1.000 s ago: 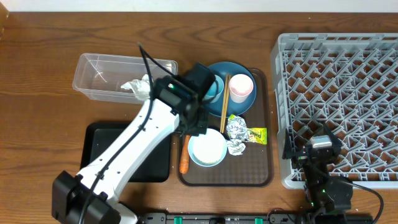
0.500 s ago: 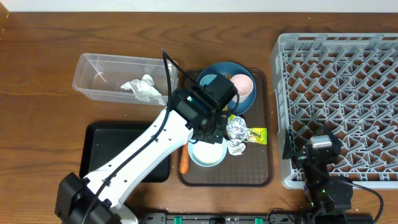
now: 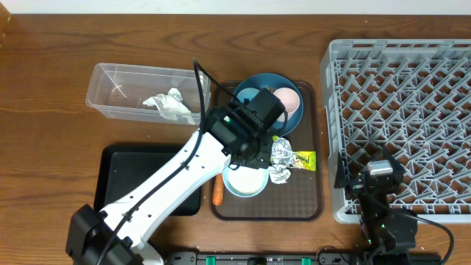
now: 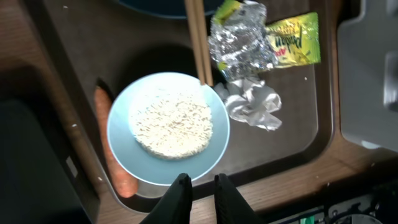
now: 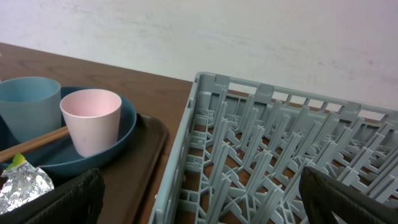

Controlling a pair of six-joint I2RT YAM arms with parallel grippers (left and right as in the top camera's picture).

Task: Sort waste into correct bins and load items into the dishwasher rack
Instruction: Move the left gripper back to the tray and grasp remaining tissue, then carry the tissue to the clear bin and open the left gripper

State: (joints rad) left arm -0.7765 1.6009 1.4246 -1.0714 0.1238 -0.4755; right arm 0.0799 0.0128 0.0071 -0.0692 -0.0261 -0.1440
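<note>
My left gripper hangs slightly open and empty above the near rim of the pale bowl, which holds white rice. An orange carrot piece lies left of the bowl. Right of the bowl are crumpled foil, a yellow-green wrapper and a white tissue. The chopsticks reach the bowl's far rim. A pink cup and a light-blue cup stand on the dark-blue plate. My right gripper stands open at the grey rack.
The clear tub at the back left holds another crumpled tissue. A black tray lies in front of it. The brown serving tray carries the dishes and waste, close beside the rack's left wall.
My left arm has moved a little to the right above the brown tray. The tissue stays in the tub. The right arm has not moved.
</note>
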